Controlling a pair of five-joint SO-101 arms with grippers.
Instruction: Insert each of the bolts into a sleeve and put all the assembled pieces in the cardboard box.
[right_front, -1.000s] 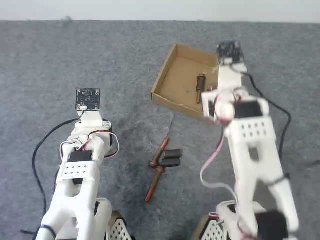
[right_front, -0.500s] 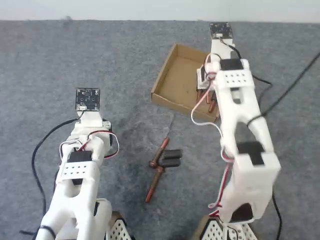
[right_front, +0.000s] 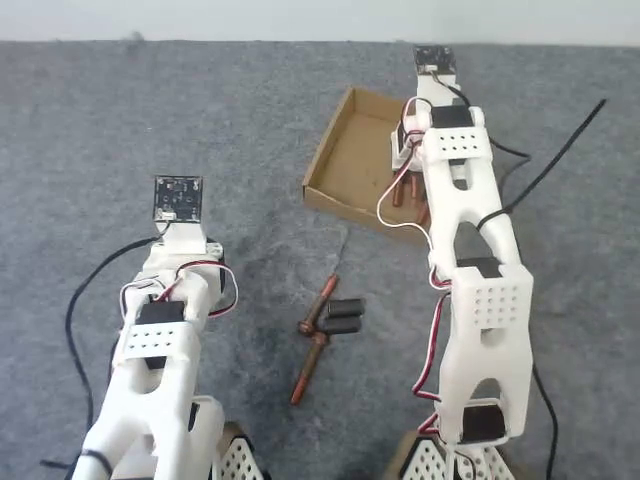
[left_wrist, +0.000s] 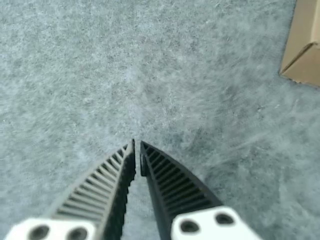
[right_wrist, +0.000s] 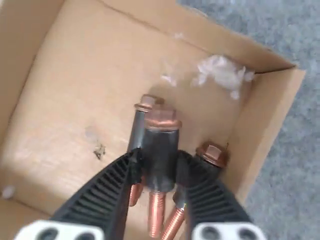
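In the high view, the left arm (right_front: 160, 340) is low over the grey desk (right_front: 180, 110), well apart from the cardboard box (right_front: 330, 150). The right arm (right_front: 462, 190) stretches out over the box, and its wrist end hides most of the box's right side. Copper bolt ends (right_front: 400, 192) show in the box beside the arm. Between the two arms, two loose bolts (right_front: 310, 362) lie almost in one line on the desk. Two black sleeves (right_front: 343, 315) lie side by side, touching the farther bolt.

In the left wrist view, the left gripper (left_wrist: 136, 146) is closed with nothing between its ribbed fingers, which meet at the tips above bare desk. A corner of the box (left_wrist: 302, 50) sits well off from it.

In the right wrist view, the right gripper (right_wrist: 159, 161) is inside the box. Its fingers are opening around an assembled piece (right_wrist: 161, 145), a copper bolt pushed through a dark sleeve, with the hex head at one end and the thread showing past the fingers. Two more pieces lie on the box floor just beside it, one (right_wrist: 142, 112) on one side and another (right_wrist: 212, 154) near the box wall. A tuft of white fluff (right_wrist: 220, 72) sits in the far corner.
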